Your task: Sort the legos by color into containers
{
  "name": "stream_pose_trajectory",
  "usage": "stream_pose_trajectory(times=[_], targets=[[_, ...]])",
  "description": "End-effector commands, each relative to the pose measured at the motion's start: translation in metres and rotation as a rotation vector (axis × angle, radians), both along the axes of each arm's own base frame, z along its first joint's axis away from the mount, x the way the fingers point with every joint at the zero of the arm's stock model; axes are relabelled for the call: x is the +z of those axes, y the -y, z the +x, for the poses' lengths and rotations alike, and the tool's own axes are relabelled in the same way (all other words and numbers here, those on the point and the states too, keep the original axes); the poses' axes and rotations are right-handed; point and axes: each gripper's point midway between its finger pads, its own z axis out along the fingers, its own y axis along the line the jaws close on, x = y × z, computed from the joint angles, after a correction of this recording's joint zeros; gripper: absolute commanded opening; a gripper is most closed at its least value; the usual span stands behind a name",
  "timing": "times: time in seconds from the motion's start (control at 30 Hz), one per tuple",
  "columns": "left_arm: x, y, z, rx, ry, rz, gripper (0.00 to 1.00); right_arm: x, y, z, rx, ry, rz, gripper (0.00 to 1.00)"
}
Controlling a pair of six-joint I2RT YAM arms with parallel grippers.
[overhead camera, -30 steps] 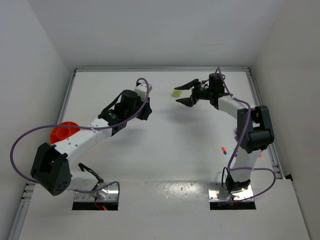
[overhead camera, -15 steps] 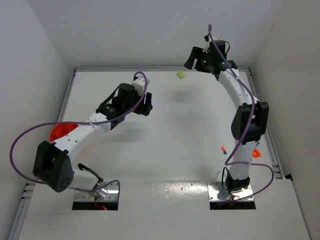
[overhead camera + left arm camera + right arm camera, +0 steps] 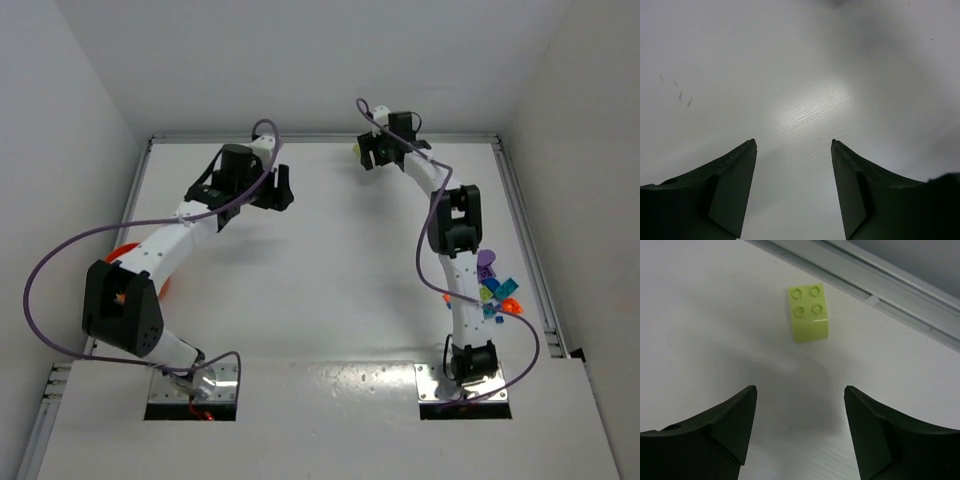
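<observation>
One lime lego (image 3: 808, 313), ahead of right tool (image 3: 800, 388), jaws spread

A: What does the table (image 3: 805, 100) look like up close?
B: White sheet with fine parallel ridges, like corrugated plastic. Mostly matt, with a soft sheen where light lands.
A: And the lime green brick (image 3: 808, 312)?
B: Smooth moulded plastic, faintly glossy, with crisp studs.
A: The grippers?
B: The left gripper (image 3: 794, 145) and right gripper (image 3: 800, 389) both have dark, matt plastic fingers (image 3: 715, 440).
A: That rail (image 3: 875, 280) behind the brick?
B: Grey metal, dull satin finish.
A: Anything from above?
B: The arms (image 3: 170, 245) wear smooth white and black plastic shells, the purple cables (image 3: 28, 295) look rubbery, and the base plates (image 3: 435, 385) are bare, reflective metal.
</observation>
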Motion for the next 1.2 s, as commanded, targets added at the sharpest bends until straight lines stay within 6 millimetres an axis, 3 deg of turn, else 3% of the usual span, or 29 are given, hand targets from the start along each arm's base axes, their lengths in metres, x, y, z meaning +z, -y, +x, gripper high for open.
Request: stream_pose_trajectory(times=[0.0, 0.03, 0.3, 0.63, 0.97, 1.07, 1.17], targets=[[0.009, -0.009, 0.015, 0.006, -0.013, -0.062, 0.67, 0.066, -0.017, 0.045, 0.106, 0.253, -0.021, 0.71], [0.009, -0.011, 0.015, 0.004, -0.015, -0.068, 0.67, 0.045, -0.018, 0.049, 0.106, 0.235, -0.023, 0.71], [-0.002, -0.025, 0.024, 0.007, -0.095, -0.15, 0.67, 0.014, -0.016, 0.063, 0.087, 0.271, -0.031, 0.77], [0.009, -0.031, 0.031, 0.004, -0.097, -0.196, 0.67, 0.003, -0.032, 0.07, 0.082, 0.279, 0.089, 0.8], [0.012, -0.038, 0.034, 0.013, -0.114, -0.218, 0.67, -0.015, -0.041, 0.071, 0.102, 0.277, 0.144, 0.6], [0.007, -0.042, 0.036, 0.023, -0.124, -0.217, 0.67, -0.014, -0.043, 0.07, 0.11, 0.276, 0.149, 0.49], [0.007, -0.039, 0.037, 0.008, -0.128, -0.226, 0.67, -0.014, -0.042, 0.069, 0.115, 0.274, 0.141, 0.27]])
